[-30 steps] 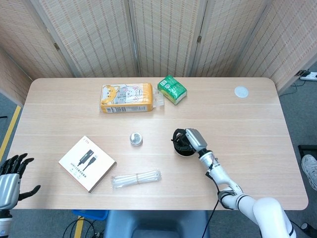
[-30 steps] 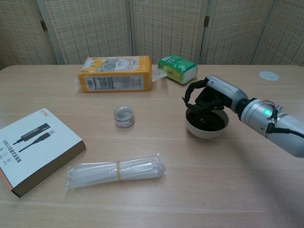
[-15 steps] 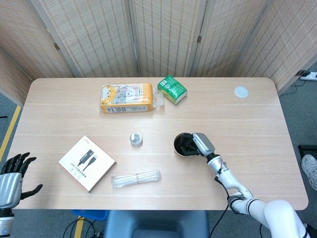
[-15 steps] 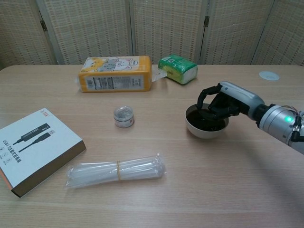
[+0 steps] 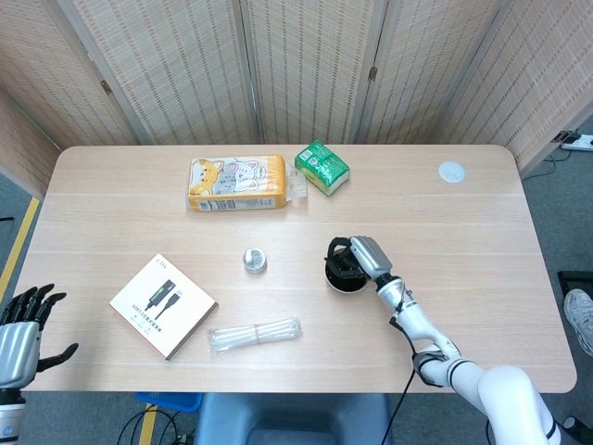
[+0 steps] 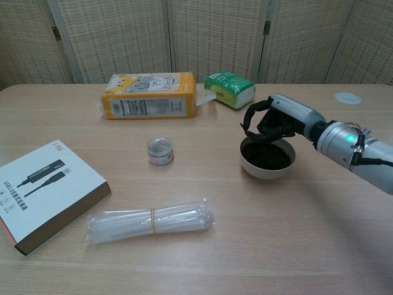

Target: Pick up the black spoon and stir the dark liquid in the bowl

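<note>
**Right hand back over the far rim of the bowl**

The right hand [image 6: 273, 120] hangs above the bowl [image 6: 268, 163] with its fingers [image 6: 250, 120] curled downward toward the dark liquid [image 6: 266, 156]. Half a second ago it sat lower and further toward the robot's right side of the bowl; now it is higher and over the far rim. The black spoon cannot be made out against the dark fingers and liquid, so I cannot tell whether the hand holds it. The left hand [image 5: 20, 326] waits off the bench's near left corner, fingers spread and empty, unchanged. The bowl, small tin [image 6: 160, 150], white box [image 6: 43, 189], and plastic-wrapped bundle [image 6: 150, 219] have not shifted on the bench [image 6: 202, 258].
</note>
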`<state>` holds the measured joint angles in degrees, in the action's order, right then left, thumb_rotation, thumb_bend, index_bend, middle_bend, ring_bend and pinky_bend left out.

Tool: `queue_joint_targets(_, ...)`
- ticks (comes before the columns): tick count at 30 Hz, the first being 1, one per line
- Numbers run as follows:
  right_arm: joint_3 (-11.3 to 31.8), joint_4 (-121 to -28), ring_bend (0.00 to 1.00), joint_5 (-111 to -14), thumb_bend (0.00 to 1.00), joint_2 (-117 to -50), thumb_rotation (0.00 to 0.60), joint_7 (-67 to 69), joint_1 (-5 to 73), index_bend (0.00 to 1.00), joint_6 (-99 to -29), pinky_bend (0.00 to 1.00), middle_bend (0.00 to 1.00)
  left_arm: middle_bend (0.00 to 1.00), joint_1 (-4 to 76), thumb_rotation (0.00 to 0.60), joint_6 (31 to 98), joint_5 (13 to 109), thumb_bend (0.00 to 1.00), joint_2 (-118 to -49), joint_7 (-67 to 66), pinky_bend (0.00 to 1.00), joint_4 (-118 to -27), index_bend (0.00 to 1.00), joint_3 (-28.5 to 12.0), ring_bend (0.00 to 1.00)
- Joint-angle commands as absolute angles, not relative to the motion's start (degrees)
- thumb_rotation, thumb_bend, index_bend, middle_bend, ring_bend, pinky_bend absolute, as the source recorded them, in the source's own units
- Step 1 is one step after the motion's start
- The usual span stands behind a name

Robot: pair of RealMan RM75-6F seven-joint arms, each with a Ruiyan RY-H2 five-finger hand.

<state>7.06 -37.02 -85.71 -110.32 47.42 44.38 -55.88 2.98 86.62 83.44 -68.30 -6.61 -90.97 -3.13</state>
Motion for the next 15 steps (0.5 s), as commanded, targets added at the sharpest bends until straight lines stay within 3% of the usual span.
queue_joint_targets(1, 6.5, -37.35, 1.0, -86.3, 0.53, -110.51, 0.6, 48.07, 44.41, 0.79, -56.22, 1.0, 1.0, 0.15, 2.85, 0.6, 86.72, 83.4, 0.18, -68.25, -6.6, 0.14, -91.0, 0.23, -3.06, 0.12)
queue_joint_targets(15, 2.94, -42.1, 1.0, -87.93, 0.54, -106.0, 0.6, 47.31, 40.2, 0.79, -59.34, 1.0, 1.0, 0.15, 2.86, 0.6, 86.79, 83.9, 0.18, -68.57, -6.34, 0.14, -90.71, 0.23, -2.81, 0.12)
